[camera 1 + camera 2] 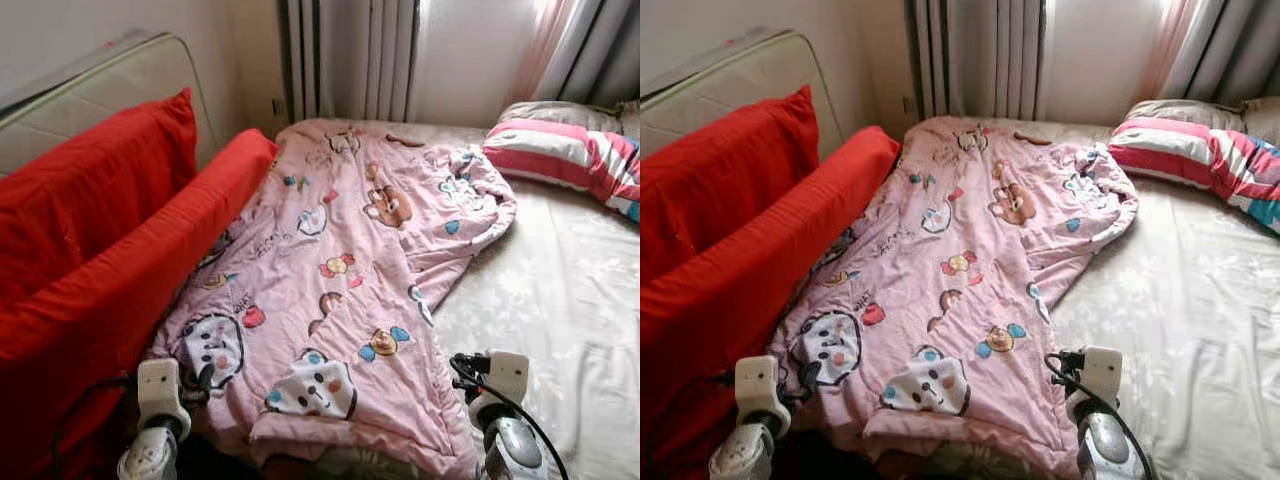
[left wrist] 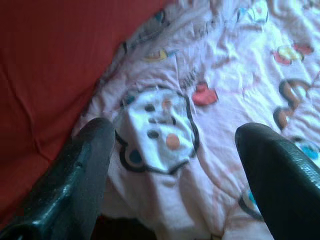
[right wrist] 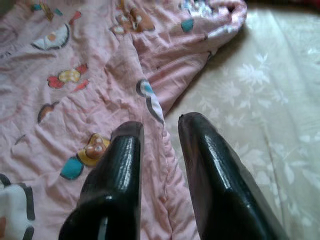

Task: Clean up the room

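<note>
Now a pink quilt [image 1: 340, 290] printed with cartoon animals lies rumpled on the bed [image 1: 570, 300], its near edge folded over. Cream flowered sheeting covers the mattress; a striped pillow [image 1: 575, 150] sits at the far right, red cushions [image 1: 110, 250] line the left, and curtains [image 1: 350, 55] hang behind. The quilt runs lengthwise from the near edge toward the curtains. The left gripper [image 2: 172, 155] hovers spread wide over the quilt's near left corner; the right gripper [image 3: 160, 132], fingers slightly apart, is above its right edge.

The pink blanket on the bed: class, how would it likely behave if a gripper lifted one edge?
The pink blanket is creased and folded over itself, so it would probably droop and sag. Spread along the bed, it would likely trail and drag. It looks thin, probably light.
</note>
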Robot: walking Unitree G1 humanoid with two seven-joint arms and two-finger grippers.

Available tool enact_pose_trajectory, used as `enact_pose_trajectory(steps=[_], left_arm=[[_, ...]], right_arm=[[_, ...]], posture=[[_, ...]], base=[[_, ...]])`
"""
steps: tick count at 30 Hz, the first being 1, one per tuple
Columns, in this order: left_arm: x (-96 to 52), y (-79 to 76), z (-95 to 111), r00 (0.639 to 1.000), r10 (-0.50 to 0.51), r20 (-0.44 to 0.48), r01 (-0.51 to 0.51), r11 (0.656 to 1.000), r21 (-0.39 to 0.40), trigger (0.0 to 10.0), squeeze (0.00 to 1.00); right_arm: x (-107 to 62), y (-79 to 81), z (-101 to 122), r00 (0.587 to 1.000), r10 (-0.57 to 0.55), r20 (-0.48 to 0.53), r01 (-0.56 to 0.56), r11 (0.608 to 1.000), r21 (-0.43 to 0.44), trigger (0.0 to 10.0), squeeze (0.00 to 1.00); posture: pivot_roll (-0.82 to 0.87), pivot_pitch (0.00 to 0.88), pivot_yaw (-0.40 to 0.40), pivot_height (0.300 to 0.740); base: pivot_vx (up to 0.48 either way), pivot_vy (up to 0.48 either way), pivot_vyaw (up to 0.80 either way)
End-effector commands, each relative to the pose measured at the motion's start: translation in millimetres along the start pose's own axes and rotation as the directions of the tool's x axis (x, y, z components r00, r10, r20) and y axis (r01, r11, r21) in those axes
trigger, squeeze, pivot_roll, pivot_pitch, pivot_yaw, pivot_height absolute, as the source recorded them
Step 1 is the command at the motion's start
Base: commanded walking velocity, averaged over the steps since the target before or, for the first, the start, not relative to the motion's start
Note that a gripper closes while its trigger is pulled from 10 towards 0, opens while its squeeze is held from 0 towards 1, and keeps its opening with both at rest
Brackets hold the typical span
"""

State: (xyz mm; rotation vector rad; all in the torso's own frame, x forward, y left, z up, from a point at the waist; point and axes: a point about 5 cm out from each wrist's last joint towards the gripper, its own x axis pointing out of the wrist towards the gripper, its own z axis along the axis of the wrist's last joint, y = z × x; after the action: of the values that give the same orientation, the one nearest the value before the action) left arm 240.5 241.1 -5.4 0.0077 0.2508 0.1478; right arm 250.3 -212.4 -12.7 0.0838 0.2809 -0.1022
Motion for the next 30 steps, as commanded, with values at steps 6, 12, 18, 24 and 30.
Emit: enact_pose_trajectory(steps=[6,12,18,24,30], left_arm=[[-0.8,4.1,14,0.995,-0.064,0.078,0.059,0.997,0.056,10.0,0.0],[-5.1,4.9,17,0.991,-0.09,0.103,0.085,0.995,0.051,10.0,0.0],[-5.0,2.1,18,0.991,-0.067,0.113,0.064,0.998,0.027,10.0,0.0],[-1.7,-1.8,22,0.991,-0.07,0.118,0.068,0.997,0.019,10.0,0.0],[-1.0,-2.7,21,0.991,-0.068,0.112,0.066,0.998,0.019,10.0,0.0]], right_arm=[[4.0,2.9,13,0.997,0.021,0.081,-0.025,0.999,0.048,10.0,0.0],[6.9,4.6,23,0.992,0.045,0.121,-0.044,0.999,-0.015,10.0,0.0],[7.6,-4.1,22,0.995,-0.008,0.101,0.009,1.0,-0.012,10.0,0.0],[10.6,-3.4,20,0.999,-0.017,0.048,0.019,0.999,-0.029,10.0,0.0],[12.1,-3.9,20,0.999,-0.02,0.041,0.021,0.999,-0.036,10.0,0.0]], posture=[[-0.05,0.018,0.049,0.74],[-0.03,0.024,0.029,0.74],[-0.03,0.025,0.025,0.74],[-0.02,0.029,0.017,0.74],[-0.03,0.025,0.017,0.71]], base=[[0.0,0.0,0.0],[0.0,0.0,0.0],[0.0,0.0,0.0],[0.0,0.0,0.0],[0.0,0.0,0.0]])
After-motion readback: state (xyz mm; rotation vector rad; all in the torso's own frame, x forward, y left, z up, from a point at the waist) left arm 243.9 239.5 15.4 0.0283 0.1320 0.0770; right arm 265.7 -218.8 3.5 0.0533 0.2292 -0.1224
